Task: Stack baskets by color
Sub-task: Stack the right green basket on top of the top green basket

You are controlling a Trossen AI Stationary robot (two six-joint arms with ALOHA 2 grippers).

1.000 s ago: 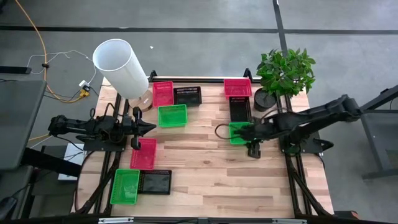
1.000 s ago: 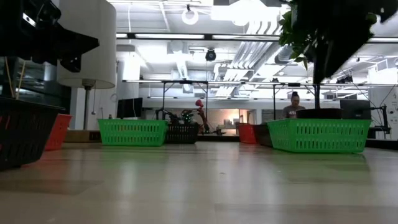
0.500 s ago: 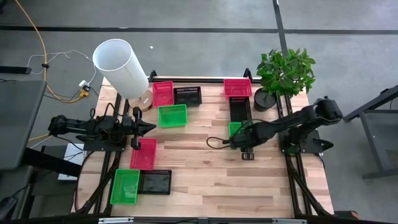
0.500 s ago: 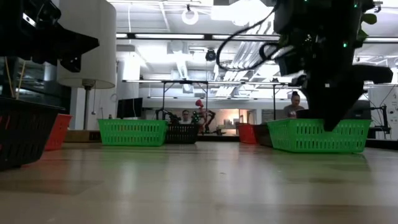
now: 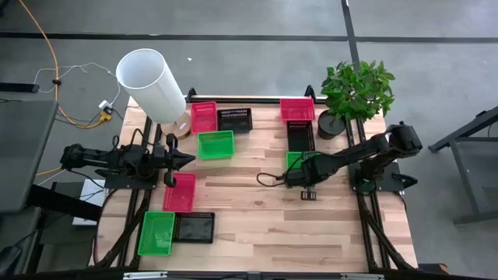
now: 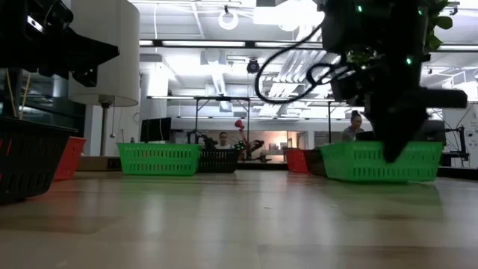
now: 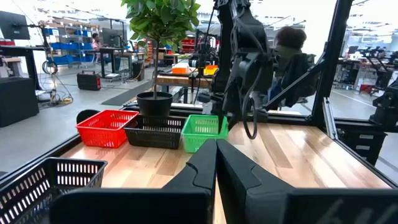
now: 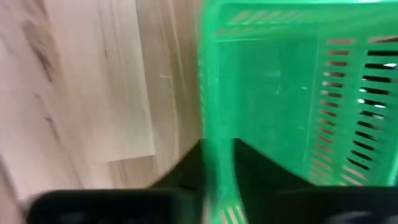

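The right gripper (image 8: 217, 163) has its two dark fingers pinched on the side wall of a green basket (image 8: 292, 93), one finger inside the rim and one outside, so it's holding that basket by its edge; in the low view the basket (image 6: 381, 161) looks slightly off the wood, though I can't say for sure; just beyond the fingers sits a black basket (image 5: 300, 135), then a pink-red one (image 5: 297, 109) next to the plant pot (image 5: 331, 123); my read is this is the pick-up step, and doing it well means lifting straight up and keeping the basket level, because an edge grip like this could let it swing or slip; the nearest other green basket (image 5: 215, 144) is well off toward the other arm, so carry it low and slow; the left gripper (image 5: 187, 159) waits with fingers fully together, holding nothing, just beside another pink-red basket (image 5: 180, 191).
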